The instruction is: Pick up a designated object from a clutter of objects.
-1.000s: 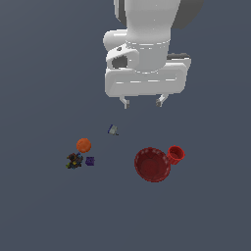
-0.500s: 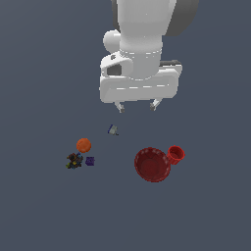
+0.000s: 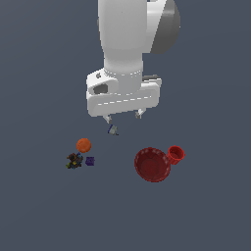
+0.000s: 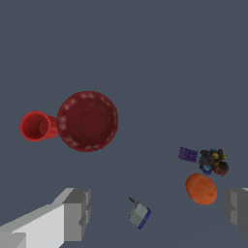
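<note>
The designated object, a small smooth orange ball (image 3: 84, 145) (image 4: 201, 189), lies on the grey floor at the exterior view's left. Touching or nearly touching it are a dark multicoloured lump (image 3: 74, 161) (image 4: 213, 162) and a tiny purple cube (image 3: 90, 161) (image 4: 188, 154). My gripper (image 3: 123, 117) (image 4: 157, 215) hangs open above the floor, up and to the right of the ball in the exterior view, empty. A tiny grey-white piece (image 3: 113, 130) (image 4: 140, 214) lies just below its fingertips (image 3: 109, 119). In the wrist view the ball sits close to one finger (image 4: 237, 208).
A ridged red bowl (image 3: 152, 164) (image 4: 87, 121) stands at the exterior view's right with a red cup (image 3: 176, 154) (image 4: 37, 126) against its rim. The white arm body fills the upper middle of the exterior view.
The arm has come down and shifted toward the exterior view's left, so the gripper now hangs lower, close above the grey-white piece. The objects have not moved.
</note>
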`<state>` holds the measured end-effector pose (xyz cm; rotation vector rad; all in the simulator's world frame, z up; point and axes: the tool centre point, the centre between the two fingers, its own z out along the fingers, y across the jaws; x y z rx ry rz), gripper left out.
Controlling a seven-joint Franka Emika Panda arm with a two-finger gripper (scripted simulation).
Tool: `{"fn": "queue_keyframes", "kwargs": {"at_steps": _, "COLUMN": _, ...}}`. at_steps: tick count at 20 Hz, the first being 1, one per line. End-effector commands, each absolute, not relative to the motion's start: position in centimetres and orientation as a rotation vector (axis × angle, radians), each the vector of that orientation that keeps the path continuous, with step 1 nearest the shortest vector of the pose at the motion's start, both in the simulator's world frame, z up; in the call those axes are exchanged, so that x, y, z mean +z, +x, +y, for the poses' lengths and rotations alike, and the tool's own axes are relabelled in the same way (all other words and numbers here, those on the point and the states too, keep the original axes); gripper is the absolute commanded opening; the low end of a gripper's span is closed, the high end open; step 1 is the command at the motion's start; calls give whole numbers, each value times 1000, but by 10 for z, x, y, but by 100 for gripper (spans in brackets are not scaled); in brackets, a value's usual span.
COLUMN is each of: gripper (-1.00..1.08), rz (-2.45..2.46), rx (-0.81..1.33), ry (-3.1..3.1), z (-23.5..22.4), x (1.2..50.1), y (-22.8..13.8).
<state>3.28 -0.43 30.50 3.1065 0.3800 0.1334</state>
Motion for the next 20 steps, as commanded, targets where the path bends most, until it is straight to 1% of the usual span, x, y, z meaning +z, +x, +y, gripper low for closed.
{"fn": "queue_keyframes", "kwargs": {"at_steps": 1, "gripper": 100, "rz": 453, "rx": 122, "ry": 3089, "z": -17, "x": 293, "y": 34}}
{"fn": "queue_keyframes", "kwargs": {"at_steps": 20, "gripper": 100, "rz": 1013, "rx": 38, "ry": 2929, "z": -112, "x": 206, "y": 26}}
